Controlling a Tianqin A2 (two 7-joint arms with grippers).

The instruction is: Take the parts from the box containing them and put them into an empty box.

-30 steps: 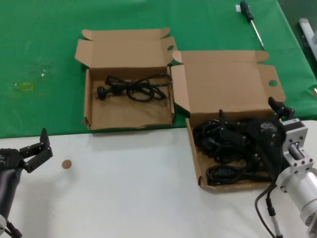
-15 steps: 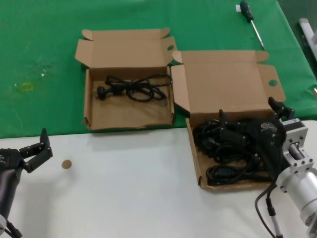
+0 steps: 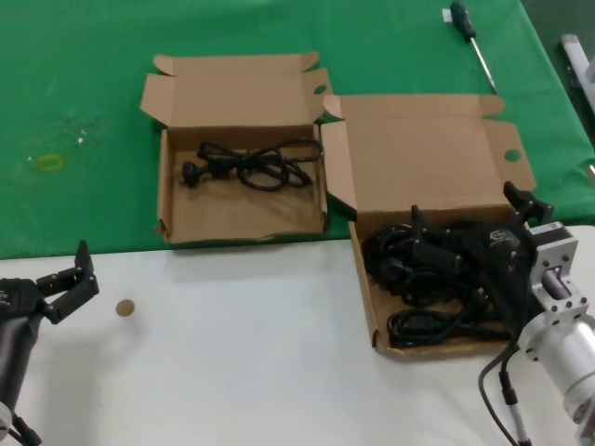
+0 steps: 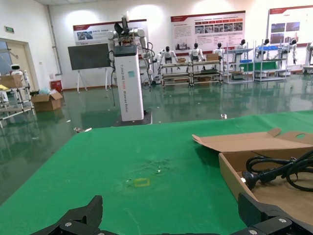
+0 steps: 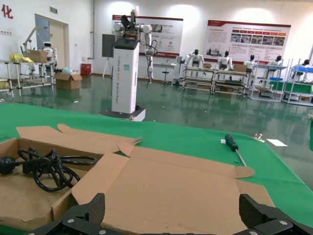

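While the right gripper [image 3: 469, 243] hangs low over the big box [image 3: 364, 302], its fingers look spread; w/ black on black I can't tell if they touch any cord. Left gripper [image 3: 70, 279] sits idle at the table's [image 3: 242, 344] near-left corner, fingers spread, nothing between them.

Cords [image 3: 418, 279]: several black bundles piled in the big box, loops overlapping, plugs mixed in. One more cord [image 3: 246, 165] already lies in the small box [image 3: 242, 218], towards its back wall, plug end to the left.

Handling, my guess: light, rubbery, floppy. Loops will sag and may snag neighbours, so one bundle could drag another up. Best hold is prob. across the thick middle of a wound bundle, or at a chunky plug, which is stiff and won't squash. A single strand would likely slip or unwind.

Edges/room: big box has a straight low front wall and a broad lid [image 3: 428, 153] standing open behind; its left flap nearly meets the small box's right wall, so the boxes are just beside each other. Lift needs to clear both walls. Small box lid is open at the back, its front half bare, so there's room to drop. A screwdriver [image 3: 472, 42] on the green cloth [image 3: 74, 102] is well apart, as is a small brown disc [image 3: 124, 308] near the left gripper.
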